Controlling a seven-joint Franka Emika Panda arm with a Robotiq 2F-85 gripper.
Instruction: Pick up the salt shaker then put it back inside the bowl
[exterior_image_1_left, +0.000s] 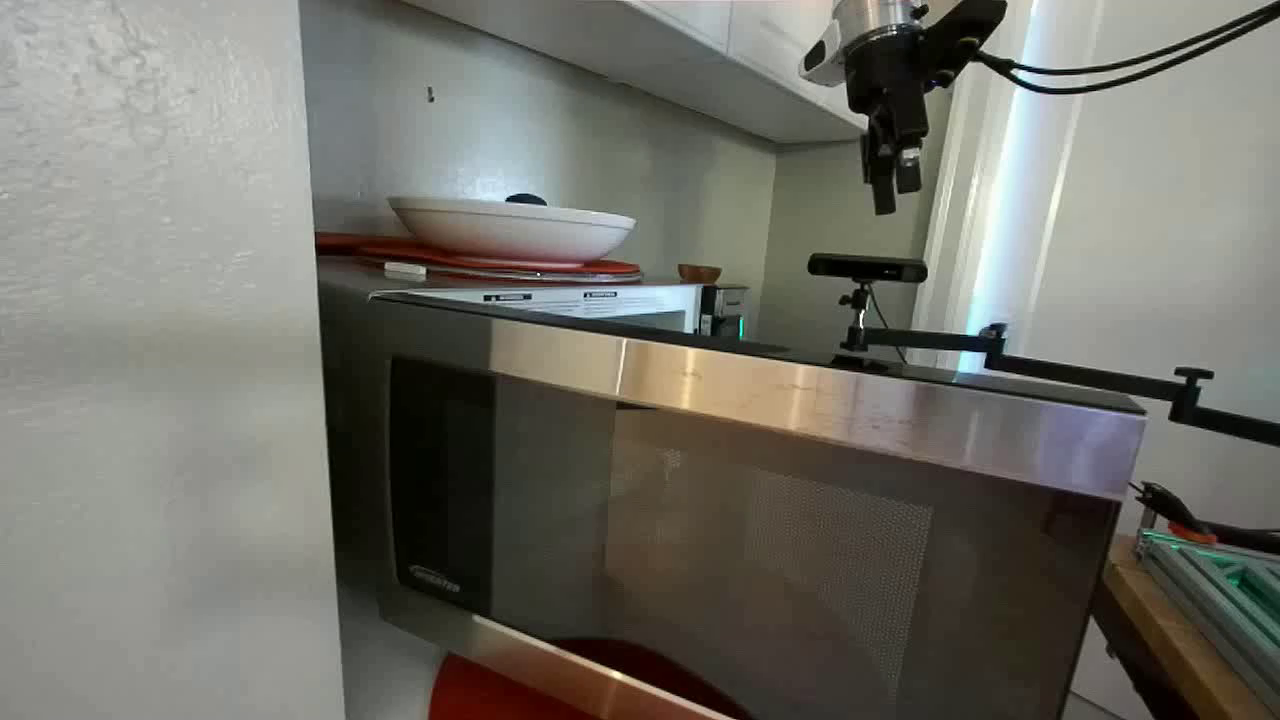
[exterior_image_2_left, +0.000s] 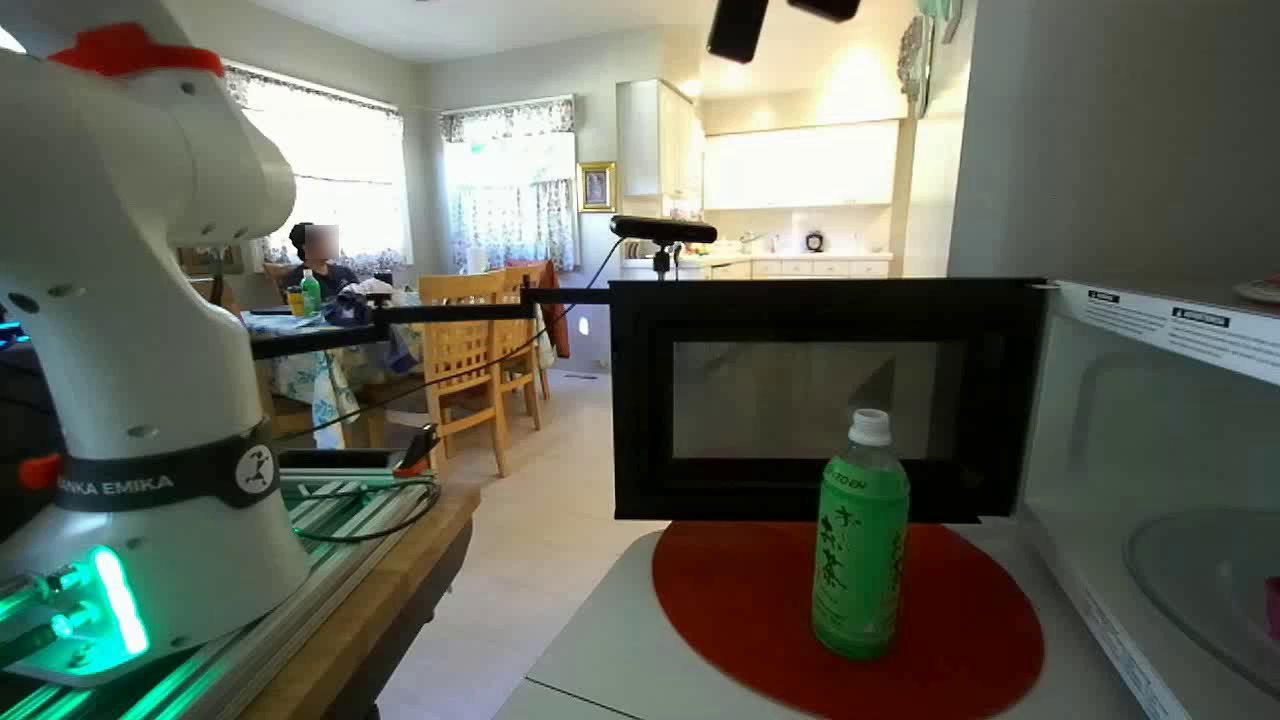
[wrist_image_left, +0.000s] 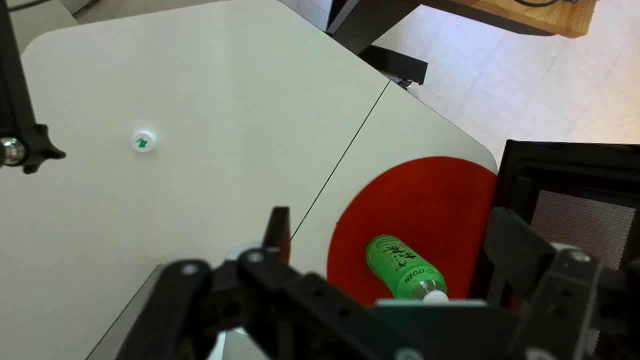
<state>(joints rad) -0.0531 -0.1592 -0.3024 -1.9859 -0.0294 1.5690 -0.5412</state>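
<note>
Currently, my end effector (exterior_image_1_left: 896, 197) is positioned high over the work area, fingers (wrist_image_left: 278, 230) directed downward. Its state is readable in the wrist view: the fingers are set wide, with a broad gap between them. The white bowl (exterior_image_1_left: 500, 235) is seated upright on a red-edged tray (exterior_image_1_left: 610, 268), which rests on top of the microwave (exterior_image_1_left: 655, 298); the bowl is well apart from my fingers. A dark rounded top (exterior_image_1_left: 525, 199) shows above the rim of the bowl. From this angle I cannot determine whether it sits inside the bowl or behind it, nor whether it belongs to the salt shaker. A small brown bowl (exterior_image_1_left: 699, 272) is located near the white bowl. The microwave door (exterior_image_2_left: 645, 490) stands open. Near the door, a green bottle (exterior_image_2_left: 862, 560) with a white cap (exterior_image_2_left: 870, 427) stands upright on a red mat (exterior_image_2_left: 740, 600), and the mat lies flat on the desk (exterior_image_2_left: 620, 640). In the wrist view, the bottle appears between my fingers but at a lower level, apart from both. A small white round item (wrist_image_left: 143, 141) with a green mark on its upper face is located on the desk, well apart from the mat; I cannot confirm its identity. A black camera (exterior_image_2_left: 663, 230) is mounted on a jointed black bracket (exterior_image_2_left: 450, 312), below the level of my fingertips.
</note>
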